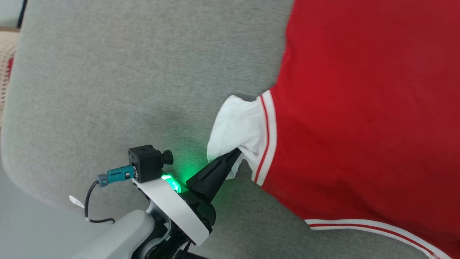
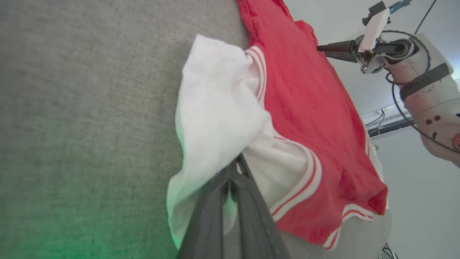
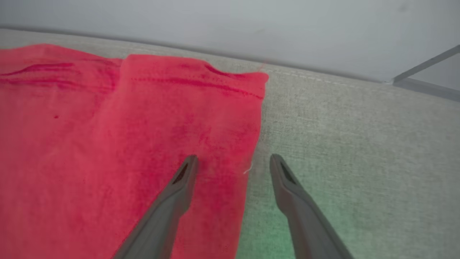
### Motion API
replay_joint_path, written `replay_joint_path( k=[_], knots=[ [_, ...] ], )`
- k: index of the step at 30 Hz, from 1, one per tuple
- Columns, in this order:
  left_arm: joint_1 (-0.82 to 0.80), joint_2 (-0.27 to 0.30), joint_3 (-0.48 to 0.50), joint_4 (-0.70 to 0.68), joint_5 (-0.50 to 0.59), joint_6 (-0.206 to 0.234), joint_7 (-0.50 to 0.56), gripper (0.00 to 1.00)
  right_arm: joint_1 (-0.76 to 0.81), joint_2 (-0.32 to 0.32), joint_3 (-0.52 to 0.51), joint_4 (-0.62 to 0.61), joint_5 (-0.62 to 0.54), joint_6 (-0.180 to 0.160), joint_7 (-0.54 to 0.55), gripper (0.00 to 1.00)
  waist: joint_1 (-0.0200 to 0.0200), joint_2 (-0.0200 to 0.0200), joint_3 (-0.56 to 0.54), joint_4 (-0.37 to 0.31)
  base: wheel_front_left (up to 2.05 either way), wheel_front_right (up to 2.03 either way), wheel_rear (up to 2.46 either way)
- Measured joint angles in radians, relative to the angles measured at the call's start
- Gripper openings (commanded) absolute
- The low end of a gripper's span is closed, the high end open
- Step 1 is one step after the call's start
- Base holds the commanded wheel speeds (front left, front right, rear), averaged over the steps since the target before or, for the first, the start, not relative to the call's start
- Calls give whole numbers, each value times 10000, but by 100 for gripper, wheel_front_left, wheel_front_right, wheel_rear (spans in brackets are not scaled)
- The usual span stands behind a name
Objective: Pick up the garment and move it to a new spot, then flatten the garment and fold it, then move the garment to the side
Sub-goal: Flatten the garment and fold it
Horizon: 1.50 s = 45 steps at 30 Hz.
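Observation:
The garment (image 1: 359, 108), a red shirt with a white sleeve (image 1: 235, 124) and red-and-white striped trim, lies plain side up on a grey cushion (image 1: 125, 90); no print shows. My left gripper (image 1: 235, 153) is shut on the sleeve's edge. In the left wrist view its dark fingers (image 2: 235, 169) pinch the white sleeve (image 2: 215, 118), and the red body (image 2: 305, 100) spreads beyond. In the right wrist view my right gripper (image 3: 233, 160) stands open over the garment's (image 3: 125, 144) side edge, one finger above red cloth, the other above bare cushion.
The grey cushion (image 3: 359, 144) ends at a seam, with pale floor beyond. At the left of the head view are the cushion's rounded edge and a woven beige surface (image 1: 7, 46). The right arm's pale forearm (image 2: 427, 90) shows in the left wrist view.

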Motion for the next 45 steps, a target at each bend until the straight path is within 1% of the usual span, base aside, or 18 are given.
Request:
replay_joint_path(
  k=[6,9,10,11,12,18,23,25,27,30,35,38,41,43,45],
  knots=[
    [-46,42,-63,-305,119,-42,25,0,-959,-138,272,972,-727,2,59,100,0,0,390,366,0,0,0],
    [-90,44,-71,-378,174,-56,23,0,-1536,-75,198,1446,-918,0,408,100,0,1,609,432,0,0,0],
    [-96,29,-73,-385,176,-67,19,0,-1686,-27,148,1595,-924,0,539,72,0,1,671,446,0,0,0],
    [-105,27,-79,-384,182,-86,17,0,-1803,21,151,1678,-938,0,677,33,0,0,713,461,0,0,0],
    [-111,27,-81,-376,182,-88,17,0,-1923,58,153,1774,-938,0,759,0,-1,1,745,467,0,0,0],
    [-222,-10,-21,-291,184,-128,-50,0,-2387,291,48,2194,-1014,6,890,0,0,1,852,371,0,0,0],
    [-239,19,155,-125,186,-134,-180,0,-2512,585,-4,2299,-761,2,566,0,0,1,739,113,0,0,0],
    [-229,4,224,40,128,-173,-245,0,-2255,646,334,2025,-430,0,483,0,0,0,569,12,0,0,0],
    [-198,25,297,215,98,-171,-268,0,-1725,612,920,1446,71,0,385,0,0,0,357,-118,0,0,0],
    [-21,117,447,414,8,-128,-345,0,-681,165,1647,336,1166,2,330,0,0,0,-24,-359,0,0,0],
    [392,479,650,428,-144,52,-385,0,1508,-1114,2215,-1712,3131,2,332,0,0,0,-760,-852,0,0,0],
    [634,696,769,355,-364,232,-387,0,3004,-1875,2222,-2982,4038,0,209,0,0,0,-1173,-1198,0,0,0],
    [825,838,880,343,-481,334,-389,0,4670,-2545,2119,-4033,4635,2,52,0,0,0,-1580,-1516,0,0,0],
    [1025,980,978,339,-571,399,-426,0,5816,-2775,1941,-4660,4901,0,-77,0,0,0,-1828,-1736,0,0,0],
    [1190,1053,1083,326,-648,458,-445,0,6944,-2853,1712,-5242,5112,0,-196,0,-1,0,-2066,-1947,0,0,0]
  ],
)
